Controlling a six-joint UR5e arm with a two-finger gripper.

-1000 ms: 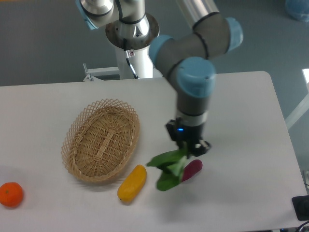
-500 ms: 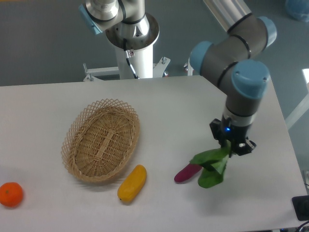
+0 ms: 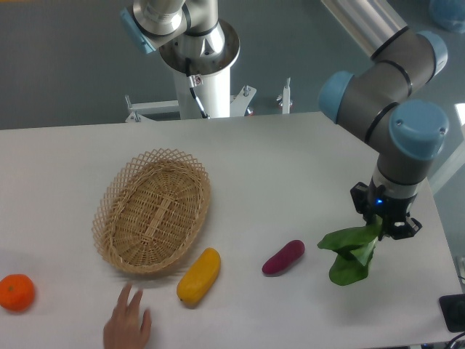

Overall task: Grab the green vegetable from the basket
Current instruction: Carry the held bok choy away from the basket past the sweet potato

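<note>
The green vegetable point(image 3: 351, 252), a bok choy with dark green leaves, hangs from my gripper point(image 3: 383, 225) at the right side of the table, its leaves low over the surface. The gripper is shut on its stem end, which the fingers hide. The oval tan wicker basket point(image 3: 153, 211) stands at the left middle, far from the gripper, with nothing inside it.
A purple oblong vegetable point(image 3: 283, 257) lies left of the bok choy. A yellow oblong fruit point(image 3: 198, 275) lies by the basket's front rim. An orange point(image 3: 16, 292) sits at the far left. A human hand point(image 3: 127, 327) reaches in at the front edge.
My gripper has carried the bok choy further right, past the purple vegetable. A hand has come into view at the front edge.
</note>
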